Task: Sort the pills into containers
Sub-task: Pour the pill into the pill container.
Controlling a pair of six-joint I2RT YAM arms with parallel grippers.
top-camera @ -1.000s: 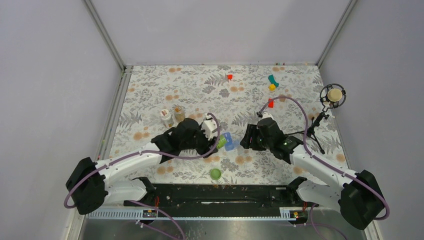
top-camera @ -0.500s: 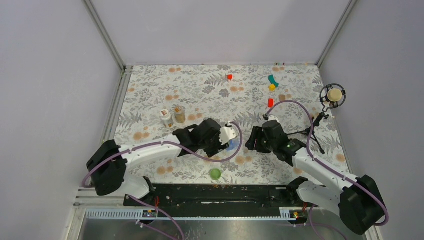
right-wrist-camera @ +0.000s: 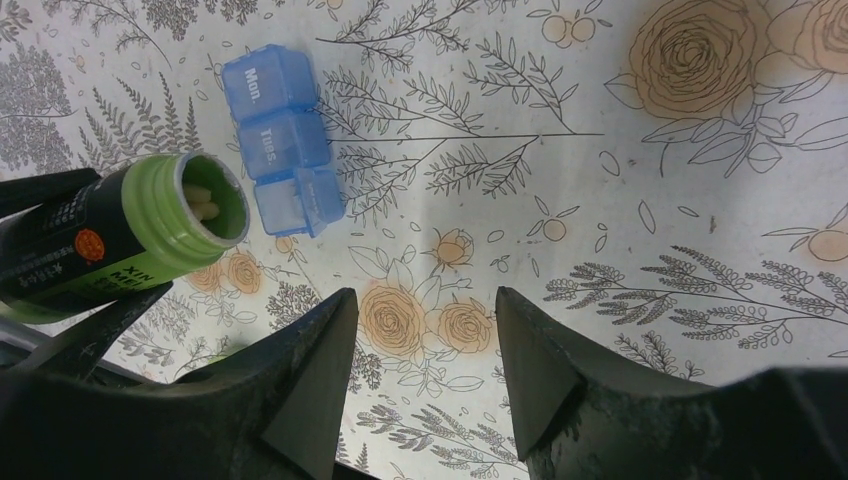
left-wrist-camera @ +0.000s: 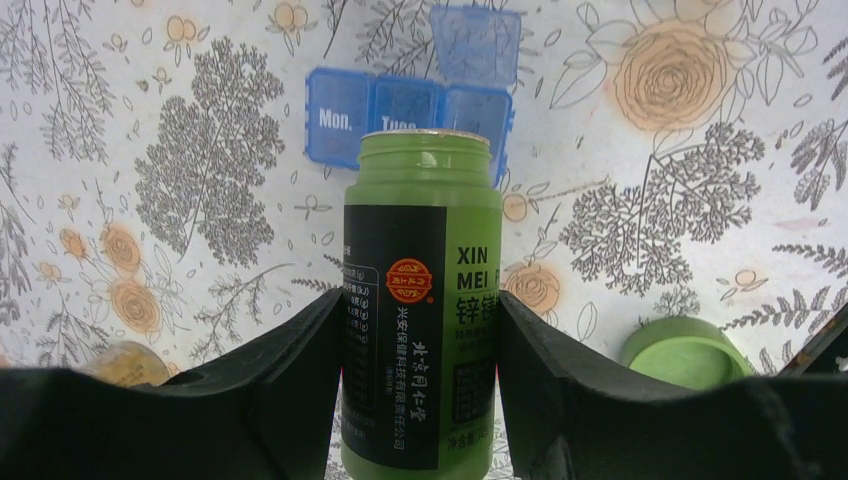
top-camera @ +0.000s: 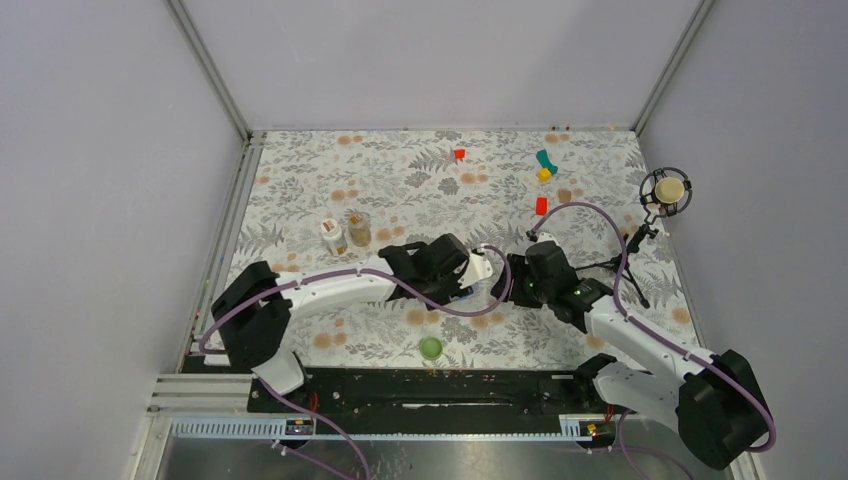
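My left gripper (left-wrist-camera: 420, 302) is shut on an uncapped green bottle (left-wrist-camera: 422, 300), tilted with its mouth towards the blue pill box (left-wrist-camera: 405, 105). The box's Mon. and Tue. lids are closed and the third lid (left-wrist-camera: 476, 44) stands open. In the right wrist view the bottle (right-wrist-camera: 120, 240) shows pale pills (right-wrist-camera: 204, 204) in its mouth, just left of the box (right-wrist-camera: 282, 140). My right gripper (right-wrist-camera: 424, 330) is open and empty, hovering just right of the box. In the top view the left gripper (top-camera: 470, 277) and right gripper (top-camera: 512, 281) are close together and hide the box.
A green cap (top-camera: 431, 347) lies near the front edge and also shows in the left wrist view (left-wrist-camera: 684, 352). Two small bottles (top-camera: 345, 232) stand at the left. Red blocks (top-camera: 459, 154), (top-camera: 541, 205), teal and yellow blocks (top-camera: 545, 165) and a microphone (top-camera: 667, 190) stand at the back and right.
My left arm has swung right with the green bottle, over the pill box and close to my right gripper. The right gripper has shifted slightly right.
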